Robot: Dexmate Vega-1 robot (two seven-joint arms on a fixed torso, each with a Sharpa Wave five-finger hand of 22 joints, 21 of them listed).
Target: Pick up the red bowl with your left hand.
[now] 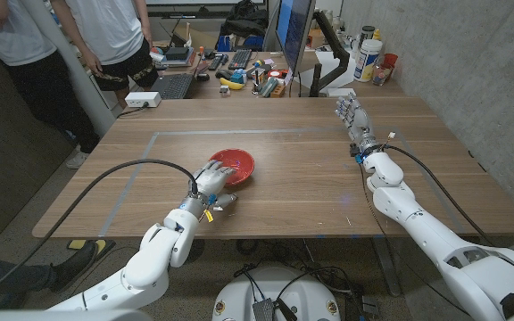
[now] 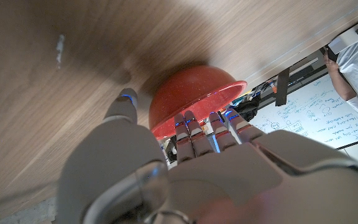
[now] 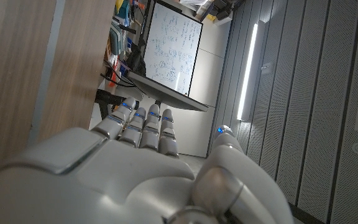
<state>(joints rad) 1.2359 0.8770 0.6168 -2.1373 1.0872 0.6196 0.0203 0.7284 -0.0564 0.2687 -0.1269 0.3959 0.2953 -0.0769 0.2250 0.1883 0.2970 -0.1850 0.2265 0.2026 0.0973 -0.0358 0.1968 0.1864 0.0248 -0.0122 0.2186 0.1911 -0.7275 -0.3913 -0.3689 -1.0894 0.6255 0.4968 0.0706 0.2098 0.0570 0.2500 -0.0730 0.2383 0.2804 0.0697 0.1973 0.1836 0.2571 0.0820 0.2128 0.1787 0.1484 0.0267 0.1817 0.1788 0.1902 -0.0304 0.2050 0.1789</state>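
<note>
A: While the left hand [image 1: 211, 184] is reaching over the wooden table [image 1: 310, 178], where is the red bowl [image 1: 234, 166] sitting in relation to it?

B: The red bowl is sitting on the table directly ahead of the left hand, at its fingertips. In the left wrist view the fingers [image 2: 191, 134] are lying against the bowl's [image 2: 188, 96] rim, and the thumb [image 2: 124, 106] is extending alongside its outer wall.

A: Is the hand [image 2: 185, 168] gripping the bowl?

B: The fingers are spreading around the near rim, but a closed grip is not showing. The bowl is not being held; in the head view it is appearing to rest on the table.

A: How is the right hand [image 1: 350, 116] standing?

B: The right hand is standing well apart from the bowl, toward the far right part of the table. Its fingers [image 3: 143, 124] are extending straight and close together, and it is holding nothing.

A: What is lying beyond the hands?

B: A cluttered desk [image 1: 239, 67] with a keyboard [image 1: 173, 86] and a monitor [image 1: 294, 31] is standing past the table's far edge. Two persons [image 1: 70, 45] are standing beyond the left hand, at the far left.
</note>
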